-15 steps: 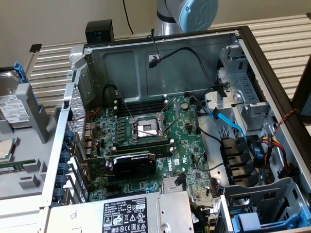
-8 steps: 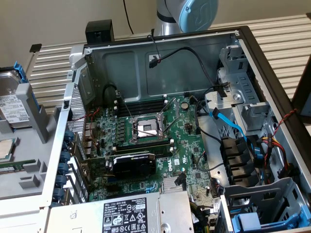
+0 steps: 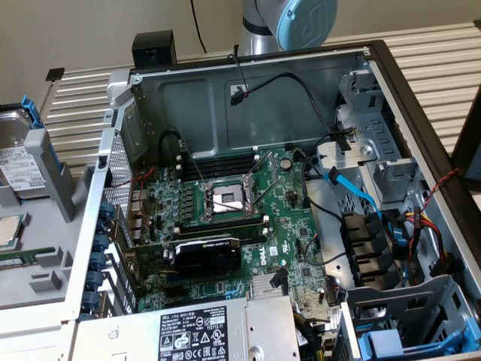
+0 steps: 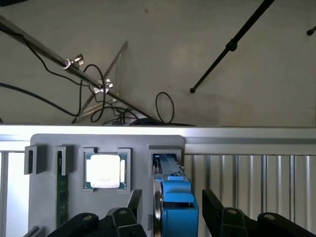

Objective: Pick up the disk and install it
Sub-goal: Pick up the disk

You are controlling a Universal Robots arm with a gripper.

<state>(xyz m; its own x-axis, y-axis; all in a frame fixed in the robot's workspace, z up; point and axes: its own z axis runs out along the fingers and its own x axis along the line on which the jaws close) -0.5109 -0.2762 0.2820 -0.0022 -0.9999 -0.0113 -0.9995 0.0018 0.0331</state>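
Two fingers (image 4: 213,205) are standing apart either side of the disk (image 4: 174,200) — you are likely handling a stiff, weighty, shock-shy slab — best gripped by its blue-framed sides.

Disk (image 3: 16,162), nine o'clock of the computer case (image 3: 248,105) in the exterior view: silver metal, white paper label; its carrier (image 4: 176,200) is seen as glossy blue plastic. Holder (image 4: 108,143) moulded in matt grey plastic. Case walls: dull, smooth sheet metal. Circuit board (image 3: 297,248): green, semi-gloss. Chip (image 4: 104,171) capped in bright polished metal. Gripper (image 4: 170,195) fingers (image 4: 213,203): matt black. Table (image 4: 247,187): ribbed satin metal.
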